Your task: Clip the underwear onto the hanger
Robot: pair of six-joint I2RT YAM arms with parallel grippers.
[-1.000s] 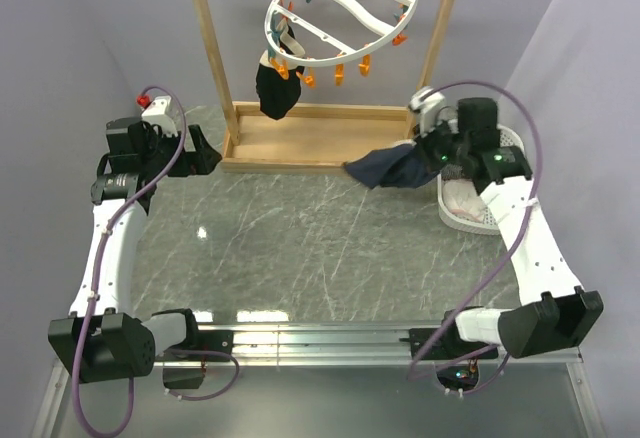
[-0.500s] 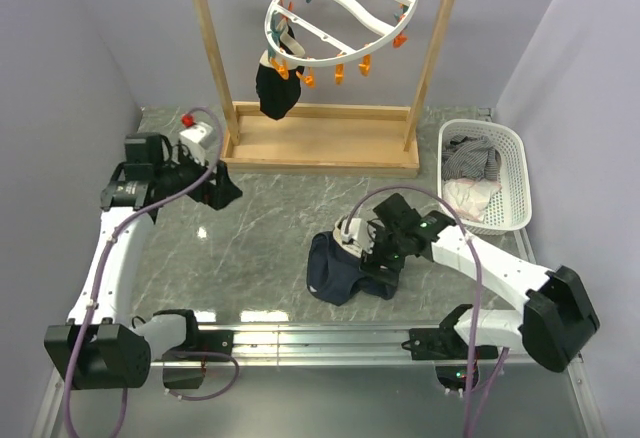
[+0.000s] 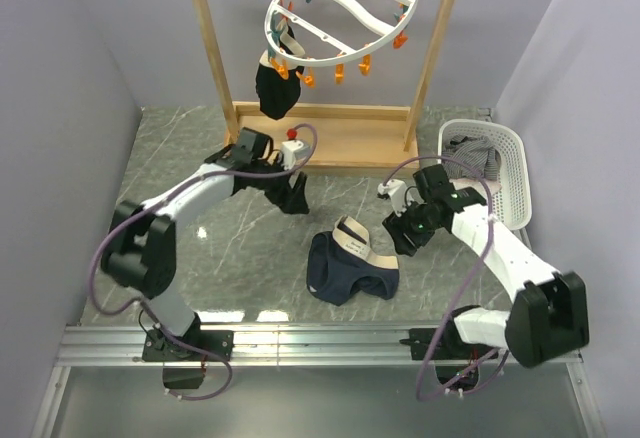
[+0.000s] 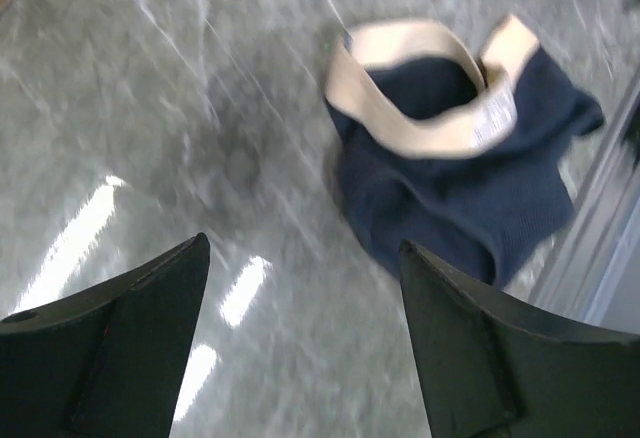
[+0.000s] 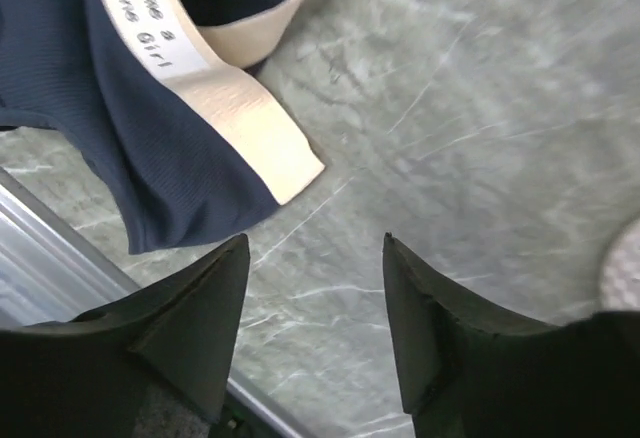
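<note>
Since half a second ago the right fingers [image 5: 190, 328] have let go of the underwear [image 3: 350, 268] and drawn off to its 3 o'clock side. The left arm has swung in from the 9 o'clock edge of the tabletop [image 3: 230, 258] to the middle. The garment itself lies where it was put down.

The underwear sits in a loose heap on the tabletop, a little toward 6 o'clock of the centre. Its cream waistband is turned up and open at the 12 o'clock end, and the navy fabric is bunched toward the near rail. Nothing touches it.

In the left wrist view, the left fingers [image 4: 110, 353] are spread wide with only bare marble between them. The underwear lies ahead of them toward 1 o'clock. From above they sit at about 11 o'clock of the garment, close to the base of the wooden rack [image 3: 215, 48].

The right fingers are also spread wide and hold nothing. In their own view the waistband's end lies just ahead at 11 o'clock, apart from them.

The hanger [image 3: 340, 13] hangs tilted from the rack's top bar at 12 o'clock, well apart from the underwear. A small black garment [image 3: 275, 88] is clipped at its 7 o'clock rim. A white basket [image 3: 520, 188] stands at the 3 o'clock edge with a grey striped cloth [image 3: 470, 158] inside.
</note>
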